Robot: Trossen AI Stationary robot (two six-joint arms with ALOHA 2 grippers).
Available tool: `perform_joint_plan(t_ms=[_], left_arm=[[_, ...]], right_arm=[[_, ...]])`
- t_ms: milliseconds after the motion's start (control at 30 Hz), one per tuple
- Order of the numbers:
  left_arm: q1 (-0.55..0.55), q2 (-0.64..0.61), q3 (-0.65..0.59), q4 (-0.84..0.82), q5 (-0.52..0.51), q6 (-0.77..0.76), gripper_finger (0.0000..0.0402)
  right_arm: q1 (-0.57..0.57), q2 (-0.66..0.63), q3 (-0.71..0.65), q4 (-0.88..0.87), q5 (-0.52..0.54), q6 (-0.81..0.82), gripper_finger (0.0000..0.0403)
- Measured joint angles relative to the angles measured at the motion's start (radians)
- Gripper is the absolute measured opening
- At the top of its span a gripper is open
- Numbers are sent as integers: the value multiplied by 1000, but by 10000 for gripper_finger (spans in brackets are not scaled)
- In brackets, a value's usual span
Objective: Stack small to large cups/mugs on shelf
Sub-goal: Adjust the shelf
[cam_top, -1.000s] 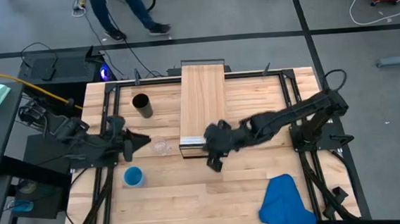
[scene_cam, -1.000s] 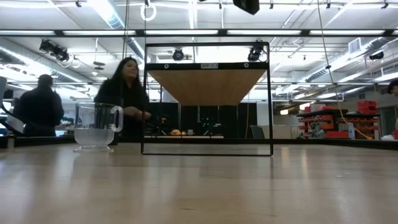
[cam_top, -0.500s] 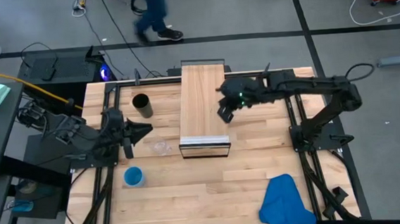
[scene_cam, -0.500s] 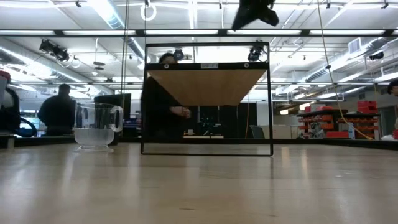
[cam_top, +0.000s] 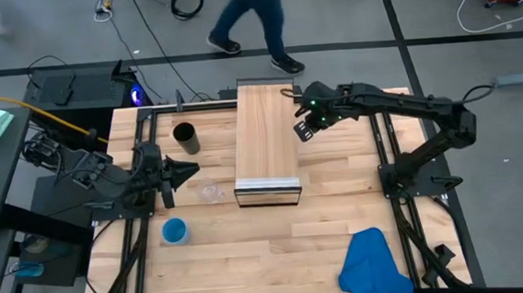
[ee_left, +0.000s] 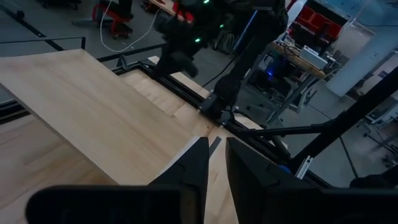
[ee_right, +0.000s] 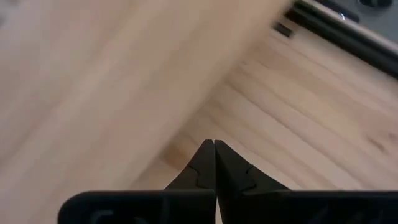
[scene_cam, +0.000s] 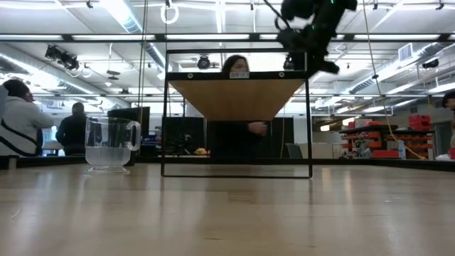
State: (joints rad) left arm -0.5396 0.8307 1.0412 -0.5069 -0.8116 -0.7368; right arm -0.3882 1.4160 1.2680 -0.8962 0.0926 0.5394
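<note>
The shelf [cam_top: 265, 137] is a long light-wood board with a silvery near edge, held in a black frame at mid-table; the low view shows its underside [scene_cam: 237, 96]. To its left stand the black cup [cam_top: 184, 136], the clear glass mug [cam_top: 211, 193], also in the low view [scene_cam: 111, 146], and the blue cup [cam_top: 174, 230]. All three rest upright on the table. My right gripper [cam_top: 301, 133] is shut and hangs in the air just right of the shelf's far half, fingertips together [ee_right: 214, 144]. My left gripper [cam_top: 192, 170] waits left of the shelf, between black cup and mug, with a narrow gap between its fingers [ee_left: 216, 146].
A blue cloth [cam_top: 373, 263] lies crumpled at the table's near right corner. Black frame rails [cam_top: 382, 133] run along the table's left and right sides. Bare tabletop [cam_top: 339, 192] lies between shelf and right rail. A person [cam_top: 252, 18] walks past beyond the far edge.
My right gripper has swung from the shelf's near end toward the far edge, along the shelf's right side, and stays shut. The cups and the shelf have not moved. People have walked past behind the table.
</note>
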Motion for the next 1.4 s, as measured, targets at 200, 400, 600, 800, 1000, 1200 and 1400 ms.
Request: perform_joint_plan(t_ms=[200,400,600,800,1000,1200,1400], left_arm=[[0,0,0,-8,0,0,58],[0,0,0,-10,0,0,51],[0,0,0,-24,0,-3,54],[0,0,0,-46,0,-9,49],[0,0,0,-53,-3,-11,44],[0,0,0,-61,-26,-10,45],[0,0,0,-61,-26,-10,37]], right_arm=[[-89,-32,-134,98,-4,77,0],[-110,27,-170,243,-69,122,0],[-121,97,-146,273,-75,148,0],[-119,130,-141,296,-90,149,0],[-119,130,-141,341,-120,164,0],[-101,130,-141,360,-131,164,0],[-75,153,-140,376,-148,165,0]])
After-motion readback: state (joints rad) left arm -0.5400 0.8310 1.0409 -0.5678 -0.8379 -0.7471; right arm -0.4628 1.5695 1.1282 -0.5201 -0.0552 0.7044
